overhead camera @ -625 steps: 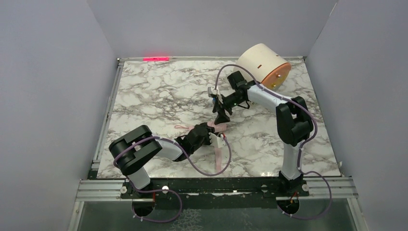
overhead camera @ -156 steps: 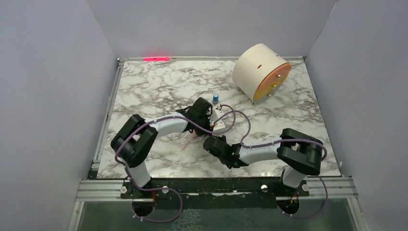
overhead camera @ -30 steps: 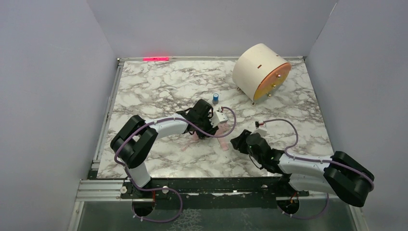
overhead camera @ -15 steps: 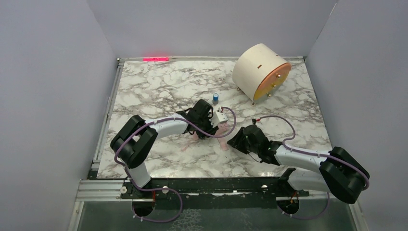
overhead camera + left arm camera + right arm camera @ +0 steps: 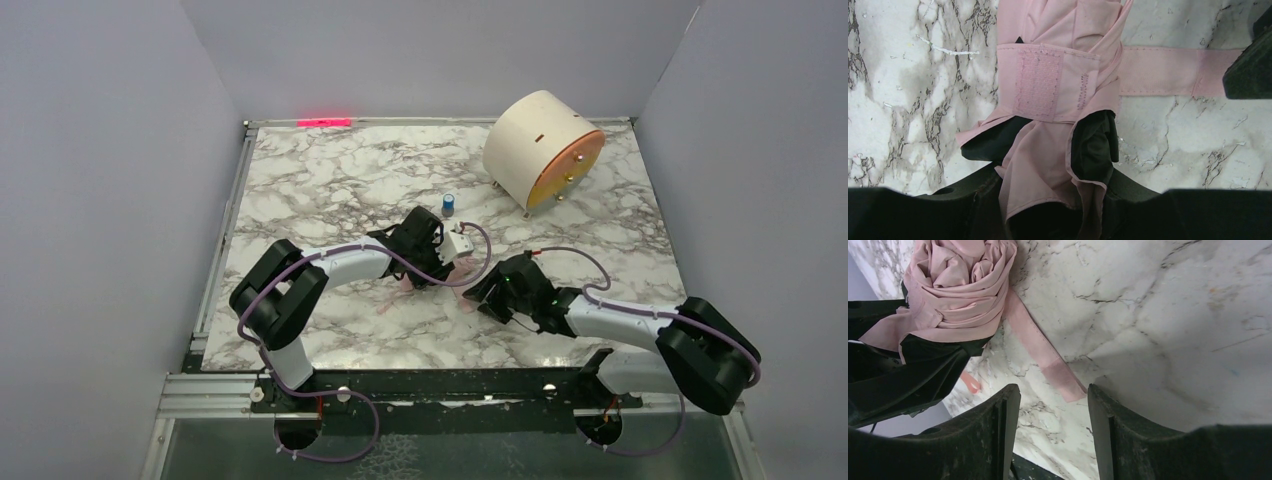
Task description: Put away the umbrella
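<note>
Nearest me, the right gripper (image 5: 1053, 390) hangs low over the marble table (image 5: 330, 180), jaws parted and empty. The loose end of the pink strap (image 5: 1045, 352) lies flat on the stone just under its fingertips. Just beyond, the left gripper (image 5: 1045, 145) is clamped on the bunched pink fabric of the umbrella (image 5: 1048, 75), near the table's middle. A small blue-topped thing (image 5: 449, 204) stands behind it, and a cream drum (image 5: 530, 140) sits in the far right corner.

Marble table (image 5: 320, 180) with umbrella (image 5: 1058, 75), drum (image 5: 540, 150)
</note>
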Controlling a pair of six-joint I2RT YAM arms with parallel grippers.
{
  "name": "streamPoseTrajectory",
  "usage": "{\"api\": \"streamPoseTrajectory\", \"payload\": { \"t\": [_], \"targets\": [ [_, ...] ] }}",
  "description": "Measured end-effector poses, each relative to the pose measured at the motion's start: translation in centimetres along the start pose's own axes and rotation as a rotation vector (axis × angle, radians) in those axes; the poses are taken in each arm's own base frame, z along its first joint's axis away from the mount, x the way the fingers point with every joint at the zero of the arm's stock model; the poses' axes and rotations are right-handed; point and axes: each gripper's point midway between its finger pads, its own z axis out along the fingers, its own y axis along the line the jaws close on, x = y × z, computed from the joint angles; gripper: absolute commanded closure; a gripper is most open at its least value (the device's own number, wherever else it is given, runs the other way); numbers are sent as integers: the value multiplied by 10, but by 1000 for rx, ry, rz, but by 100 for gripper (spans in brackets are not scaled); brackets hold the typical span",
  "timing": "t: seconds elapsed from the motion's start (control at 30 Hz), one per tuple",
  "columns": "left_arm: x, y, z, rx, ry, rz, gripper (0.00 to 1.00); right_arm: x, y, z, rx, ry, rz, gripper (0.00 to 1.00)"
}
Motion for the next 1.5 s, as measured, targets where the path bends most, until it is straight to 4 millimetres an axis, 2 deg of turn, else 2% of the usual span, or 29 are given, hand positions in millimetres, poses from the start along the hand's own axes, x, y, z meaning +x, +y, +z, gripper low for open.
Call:
{"api": "streamPoseTrajectory", "payload": {
  "t": [0.27, 0.6, 0.8, 1.1, 1.23, 1.5],
  "targets": [
    [0, 0, 0, -2, 1, 1, 100, 6, 10, 3, -20, 39, 39, 34],
    [0, 0, 0, -2, 1, 2, 100, 8, 0, -7, 24, 51, 41, 33],
    [0, 0, 0, -2, 1, 2, 100, 9, -2, -3, 34, 53, 53, 33],
    [0, 0, 0, -2, 2, 2, 100, 6, 24, 15, -100, 39, 101, 32],
    [0, 0, 0, -2, 1, 2, 100, 4, 27, 22, -148, 20, 103, 33],
    [0, 0, 0, -2, 2, 3, 100, -4, 53, 40, -296, -40, 17, 33]
  ]
}}
